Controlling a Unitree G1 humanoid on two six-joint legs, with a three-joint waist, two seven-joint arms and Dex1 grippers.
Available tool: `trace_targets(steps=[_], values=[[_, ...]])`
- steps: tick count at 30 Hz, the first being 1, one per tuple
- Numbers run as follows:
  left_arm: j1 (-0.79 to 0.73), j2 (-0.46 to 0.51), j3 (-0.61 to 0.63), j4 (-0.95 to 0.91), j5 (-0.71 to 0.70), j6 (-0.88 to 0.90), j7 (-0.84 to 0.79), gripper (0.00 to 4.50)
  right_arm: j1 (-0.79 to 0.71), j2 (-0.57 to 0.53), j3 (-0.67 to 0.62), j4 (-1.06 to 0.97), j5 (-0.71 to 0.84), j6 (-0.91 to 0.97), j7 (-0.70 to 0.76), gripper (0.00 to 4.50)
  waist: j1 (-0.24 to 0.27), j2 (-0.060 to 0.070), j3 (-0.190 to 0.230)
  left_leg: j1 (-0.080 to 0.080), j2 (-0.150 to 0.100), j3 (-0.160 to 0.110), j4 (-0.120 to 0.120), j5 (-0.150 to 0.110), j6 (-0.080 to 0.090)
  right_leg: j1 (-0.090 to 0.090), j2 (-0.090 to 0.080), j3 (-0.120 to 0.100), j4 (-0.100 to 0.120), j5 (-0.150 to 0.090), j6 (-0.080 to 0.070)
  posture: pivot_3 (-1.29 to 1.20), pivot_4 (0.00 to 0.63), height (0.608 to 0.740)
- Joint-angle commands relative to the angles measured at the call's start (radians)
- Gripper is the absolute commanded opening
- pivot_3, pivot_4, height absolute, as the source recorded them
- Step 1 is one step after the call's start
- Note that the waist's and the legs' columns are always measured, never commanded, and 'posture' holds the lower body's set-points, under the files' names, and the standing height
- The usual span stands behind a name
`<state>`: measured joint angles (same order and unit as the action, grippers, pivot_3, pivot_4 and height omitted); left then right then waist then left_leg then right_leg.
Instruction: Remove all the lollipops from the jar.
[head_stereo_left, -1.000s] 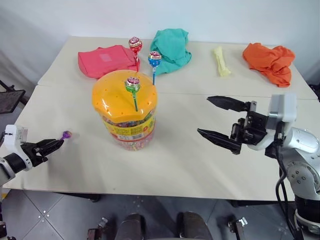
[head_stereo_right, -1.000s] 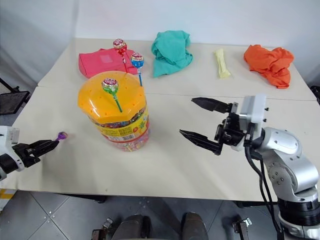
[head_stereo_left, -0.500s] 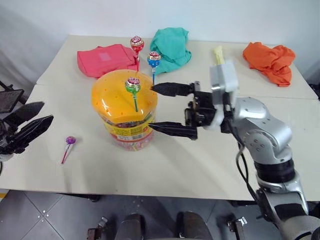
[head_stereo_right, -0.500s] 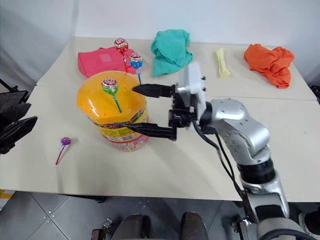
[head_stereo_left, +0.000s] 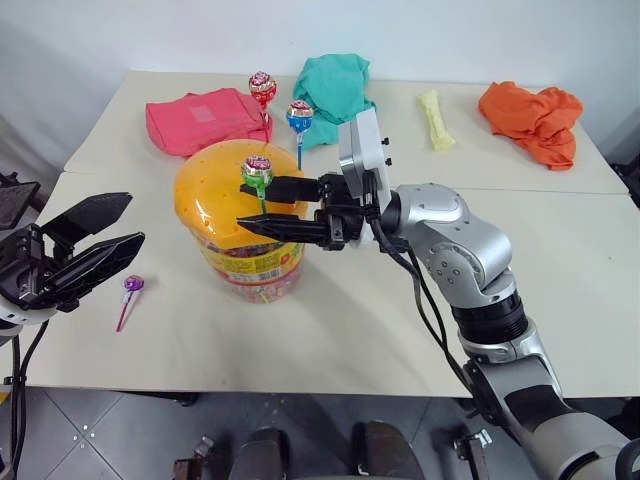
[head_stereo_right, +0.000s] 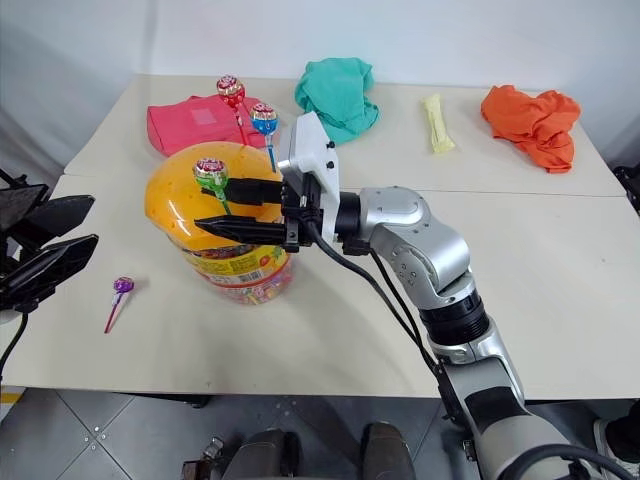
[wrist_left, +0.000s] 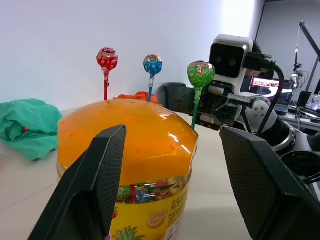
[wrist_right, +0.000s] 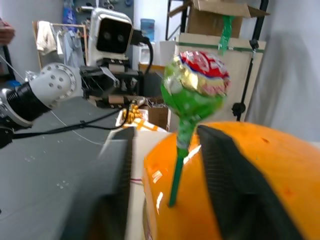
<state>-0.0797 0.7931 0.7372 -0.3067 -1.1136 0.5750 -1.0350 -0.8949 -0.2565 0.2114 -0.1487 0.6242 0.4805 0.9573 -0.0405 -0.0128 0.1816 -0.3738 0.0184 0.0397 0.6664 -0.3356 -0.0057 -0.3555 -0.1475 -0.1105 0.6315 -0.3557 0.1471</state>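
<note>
The jar (head_stereo_left: 250, 255) is a clear tub with a domed orange lid (wrist_left: 125, 135), standing mid-table. Red (head_stereo_left: 262, 86), blue (head_stereo_left: 299, 115) and green (head_stereo_left: 257, 172) lollipops stand upright in the lid's holes. A purple lollipop (head_stereo_left: 131, 287) lies on the table left of the jar. My right gripper (head_stereo_left: 243, 205) reaches over the lid from the right. Its fingers (wrist_right: 215, 155) stand on either side of the green lollipop's stick (wrist_right: 176, 175), with gaps showing. My left gripper (head_stereo_left: 133, 220) hovers open to the jar's left, pointing at it, with nothing between its fingers.
A pink cloth (head_stereo_left: 205, 118), a teal cloth (head_stereo_left: 335, 85), a pale yellow wrapped bar (head_stereo_left: 435, 105) and an orange cloth (head_stereo_left: 530, 112) lie along the table's far side. Bare tabletop (head_stereo_left: 560, 260) spreads to the right of the jar and in front of it.
My right gripper swung left over the jar and narrowed its fingers around the green lollipop's stick. My left gripper let go of the purple lollipop on the table, opened and rose toward the jar.
</note>
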Motion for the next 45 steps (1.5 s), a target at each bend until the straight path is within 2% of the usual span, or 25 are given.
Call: trace_targets(steps=[1,2,6,9,11,14,15,18,21,24,27,28,29,33,35,37,41,45], values=[[-0.01,0.007,0.003,0.004,0.0,-0.024,-0.012,3.19,-0.018,0.026,-0.084,-0.016,0.068,-0.043,0.037,0.5,0.0,0.0,0.0,0.0,0.0,0.0,0.0,0.0,0.0,0.0,0.0,0.0,0.0,0.0,0.0,0.0,0.15,0.74],[-0.013,0.007,-0.001,0.011,0.005,-0.028,-0.017,3.19,-0.02,0.037,-0.115,-0.019,0.103,-0.048,0.048,0.11,0.0,0.0,0.0,0.0,0.0,0.0,0.0,0.0,0.0,0.0,0.0,0.0,0.0,0.0,0.0,0.0,0.15,0.74],[-0.015,0.005,-0.018,0.024,0.011,-0.035,-0.032,3.19,-0.043,0.028,-0.252,-0.034,0.242,0.004,0.012,0.05,0.0,0.0,0.0,0.0,0.0,0.0,0.0,0.0,0.0,0.0,0.0,0.0,0.0,0.0,0.0,0.0,0.15,0.74],[-0.01,0.008,-0.041,0.024,0.026,-0.038,-0.054,3.19,-0.029,-0.119,-0.37,-0.025,0.305,0.104,-0.02,0.05,0.01,0.0,0.0,0.0,-0.001,0.0,0.0,0.0,0.0,0.0,0.0,0.0,0.0,0.0,0.0,0.0,0.15,0.74],[-0.003,0.012,-0.047,0.024,0.035,-0.042,-0.067,3.19,-0.014,-0.181,-0.394,-0.023,0.315,0.135,-0.024,0.05,0.014,0.0,0.0,-0.001,-0.002,-0.001,0.0,0.0,0.0,0.001,-0.001,0.0,-0.001,0.0,0.0,0.0,0.15,0.74],[0.029,0.036,-0.067,0.025,0.074,-0.049,-0.128,3.19,0.189,-0.509,-0.351,0.088,0.011,0.032,0.087,0.05,0.018,-0.001,-0.001,-0.001,-0.002,0.0,-0.001,0.0,0.0,0.001,-0.001,0.0,-0.003,0.0,0.0,0.0,0.15,0.74],[0.041,0.044,-0.079,0.023,0.091,-0.055,-0.151,3.19,0.252,-0.585,-0.341,0.133,-0.062,-0.004,0.102,0.05,0.024,-0.002,-0.001,-0.001,-0.002,0.001,-0.002,0.0,0.001,0.002,-0.001,0.0,-0.004,0.0,0.0,0.0,0.15,0.74],[0.064,0.063,-0.129,0.007,0.132,-0.076,-0.22,3.19,0.395,-0.683,-0.321,0.261,-0.191,-0.095,0.089,0.05,0.032,0.0,0.001,-0.002,-0.003,0.012,-0.002,-0.001,0.002,0.002,-0.002,0.001,-0.007,0.0,0.0,0.0,0.15,0.74],[0.076,0.079,-0.181,-0.005,0.191,-0.116,-0.276,3.19,0.467,-0.73,-0.261,0.366,-0.347,-0.208,0.075,0.05,0.015,0.004,0.002,-0.002,-0.001,0.018,-0.001,0.0,0.002,0.0,-0.002,0.001,-0.007,0.0,0.0,0.0,0.15,0.74],[0.048,0.074,-0.202,0.008,0.207,-0.142,-0.287,3.19,0.498,-0.734,-0.241,0.48,-0.43,-0.312,0.062,0.05,0.006,0.004,0.003,0.0,0.0,0.022,-0.001,0.001,0.002,-0.001,-0.001,0.004,-0.005,0.0,0.0,0.0,0.15,0.74],[0.036,0.073,-0.205,0.014,0.209,-0.142,-0.282,3.19,0.51,-0.715,-0.263,0.519,-0.416,-0.332,0.095,0.05,0.009,0.004,0.003,0.001,0.001,0.022,-0.001,0.001,0.002,-0.001,-0.001,0.004,-0.005,0.0,-0.001,0.0,0.15,0.74],[0.036,0.071,-0.202,0.014,0.207,-0.141,-0.278,3.19,0.512,-0.708,-0.274,0.52,-0.401,-0.326,0.105,0.56,0.011,0.004,0.003,0.001,0.001,0.022,-0.001,0.0,0.002,-0.001,-0.001,0.004,-0.005,0.0,-0.001,0.0,0.15,0.74],[0.038,0.069,-0.199,0.013,0.206,-0.14,-0.275,3.19,0.514,-0.704,-0.282,0.52,-0.392,-0.323,0.111,0.76,0.013,0.004,0.003,0.001,0.002,0.021,-0.001,0.0,0.002,-0.001,-0.001,0.004,-0.005,0.0,-0.001,0.0,0.15,0.74],[0.052,0.05,-0.15,0.003,0.163,-0.119,-0.227,3.19,0.494,-0.668,-0.352,0.458,-0.282,-0.365,0.194,2.08,0.014,0.004,0.003,0.001,0.006,0.021,0.0,0.0,0.002,-0.001,-0.001,0.004,-0.005,0.0,0.0,0.0,0.15,0.74],[0.045,0.026,-0.108,0.008,0.113,-0.1,-0.176,3.19,0.45,-0.632,-0.376,0.399,-0.208,-0.363,0.239,2.08,0.013,0.004,0.003,0.0,0.006,0.019,0.0,0.0,0.002,-0.001,-0.001,0.004,-0.005,0.0,-0.001,0.0,0.15,0.74],[0.043,0.007,-0.067,0.023,0.073,-0.082,-0.133,3.19,0.387,-0.591,-0.376,0.312,-0.135,-0.277,0.232,2.08,0.008,0.005,0.003,0.001,0.008,0.015,0.0,0.0,0.002,-0.001,0.0,0.005,-0.005,0.0,-0.001,0.0,0.15,0.74],[0.061,-0.03,0.003,0.069,0.048,-0.087,-0.072,3.19,0.204,-0.438,-0.323,0.149,0.004,-0.079,0.134,2.08,0.005,0.006,0.003,0.002,0.01,0.013,0.0,0.0,0.0,-0.001,0.002,0.004,-0.004,0.001,-0.003,0.0,0.15,0.74],[0.086,-0.05,0.018,0.071,0.056,-0.092,-0.056,3.19,0.042,-0.289,-0.274,0.128,0.021,0.036,0.006,2.08,0.014,0.005,0.003,0.002,0.01,0.011,0.0,0.0,0.0,-0.002,0.003,0.003,-0.003,0.002,-0.003,0.0,0.15,0.74]])
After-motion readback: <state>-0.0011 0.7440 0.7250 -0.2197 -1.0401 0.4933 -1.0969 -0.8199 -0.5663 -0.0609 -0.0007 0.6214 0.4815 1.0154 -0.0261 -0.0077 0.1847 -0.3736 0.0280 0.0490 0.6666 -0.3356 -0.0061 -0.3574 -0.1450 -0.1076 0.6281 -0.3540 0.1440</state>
